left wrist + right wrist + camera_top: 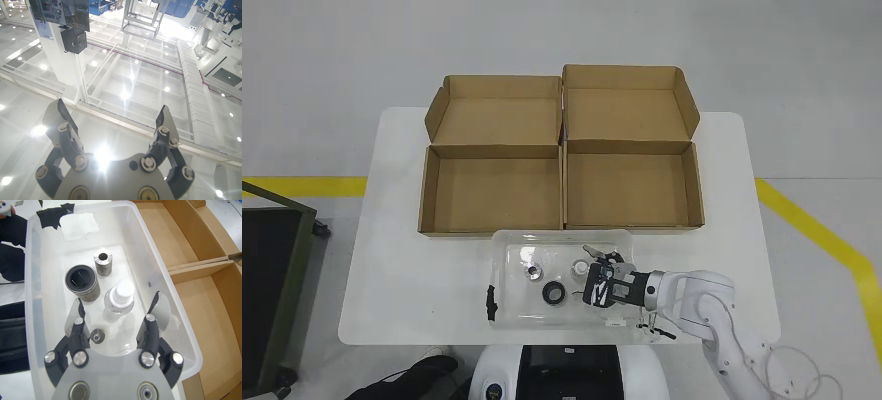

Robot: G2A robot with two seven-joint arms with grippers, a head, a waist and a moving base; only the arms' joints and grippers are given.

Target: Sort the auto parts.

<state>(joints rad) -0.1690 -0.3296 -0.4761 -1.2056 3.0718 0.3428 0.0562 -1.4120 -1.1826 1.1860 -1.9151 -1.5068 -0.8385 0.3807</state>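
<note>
Four items (82, 283) crowd the bin (160, 258); right claw (118, 297) gapes between its walls.

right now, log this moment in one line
right gripper: open, over clear plastic bin | left gripper: open, pointing up | in bin: black-ringed steel bearing, grey metal sleeve, white-capped clear bottle
</note>
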